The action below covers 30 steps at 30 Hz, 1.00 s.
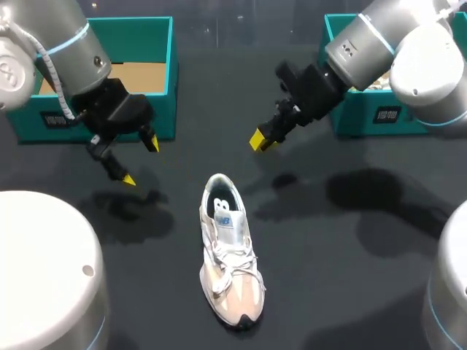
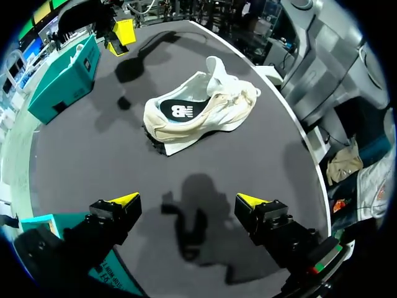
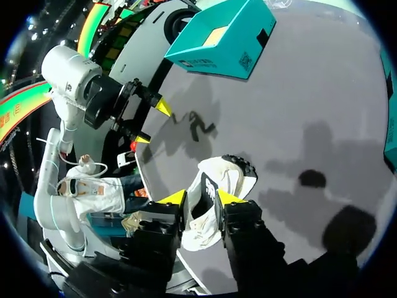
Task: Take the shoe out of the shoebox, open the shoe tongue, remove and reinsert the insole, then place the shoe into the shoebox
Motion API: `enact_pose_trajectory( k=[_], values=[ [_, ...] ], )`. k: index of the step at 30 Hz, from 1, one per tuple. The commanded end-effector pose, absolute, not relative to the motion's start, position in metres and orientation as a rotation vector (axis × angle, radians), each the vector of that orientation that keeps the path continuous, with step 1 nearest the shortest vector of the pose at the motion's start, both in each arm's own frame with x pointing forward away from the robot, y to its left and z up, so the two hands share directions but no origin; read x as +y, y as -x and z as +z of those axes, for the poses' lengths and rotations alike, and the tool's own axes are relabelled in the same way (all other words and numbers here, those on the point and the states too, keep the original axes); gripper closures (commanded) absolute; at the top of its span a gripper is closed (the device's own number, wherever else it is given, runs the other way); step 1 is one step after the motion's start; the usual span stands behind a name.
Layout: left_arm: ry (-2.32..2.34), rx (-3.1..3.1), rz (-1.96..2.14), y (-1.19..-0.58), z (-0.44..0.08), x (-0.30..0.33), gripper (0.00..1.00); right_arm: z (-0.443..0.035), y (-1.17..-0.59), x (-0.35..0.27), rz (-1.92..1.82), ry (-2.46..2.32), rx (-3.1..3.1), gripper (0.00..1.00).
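Observation:
A white and cream sneaker point(image 1: 228, 251) stands on the dark table point(image 1: 328, 292), toe towards the front edge, its dark insole showing in the opening. From the left wrist, the sneaker point(image 2: 198, 108) lies well ahead of the fingers, tongue lifted. My left gripper point(image 1: 140, 160) hangs open and empty to the shoe's back left; its own view shows the left gripper point(image 2: 187, 200) over bare table. My right gripper point(image 1: 261, 138) hovers behind the shoe, holding nothing. In its own view the right gripper point(image 3: 200, 197) stands narrowly open, and the sneaker point(image 3: 232, 180) shows just beyond the fingertips.
A teal shoebox point(image 1: 164, 80) with a brown floor stands at the back left. A second teal box point(image 1: 365, 117) is at the back right under my right arm. The left box point(image 3: 217, 37) also shows in the right wrist view.

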<state>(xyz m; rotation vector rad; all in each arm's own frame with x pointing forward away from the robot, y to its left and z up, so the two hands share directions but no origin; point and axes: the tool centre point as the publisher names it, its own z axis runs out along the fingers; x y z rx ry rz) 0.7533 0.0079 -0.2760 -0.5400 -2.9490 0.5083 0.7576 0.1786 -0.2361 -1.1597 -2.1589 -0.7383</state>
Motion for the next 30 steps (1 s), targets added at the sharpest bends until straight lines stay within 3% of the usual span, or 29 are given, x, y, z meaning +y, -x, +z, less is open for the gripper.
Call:
enact_pose_trajectory(
  k=[1,9,21,30],
  values=[
    [0.559,-2.932,0.491,-0.768,-0.262,0.024,0.0,-0.217,-0.753,0.177,-0.573,1.265,-2.256,1.0],
    [0.643,-2.894,0.403,-0.788,-0.251,0.051,0.0,-0.198,-0.744,0.187,-0.471,1.588,-2.258,1.0],
    [0.702,-2.867,0.423,-0.791,-0.25,0.053,0.0,-0.198,-0.744,0.187,-0.471,1.588,-2.258,1.0],
    [0.889,-2.828,0.331,-0.824,-0.246,0.093,0.0,-0.228,-0.72,0.26,-0.248,1.841,-2.489,1.0]
  ],
)
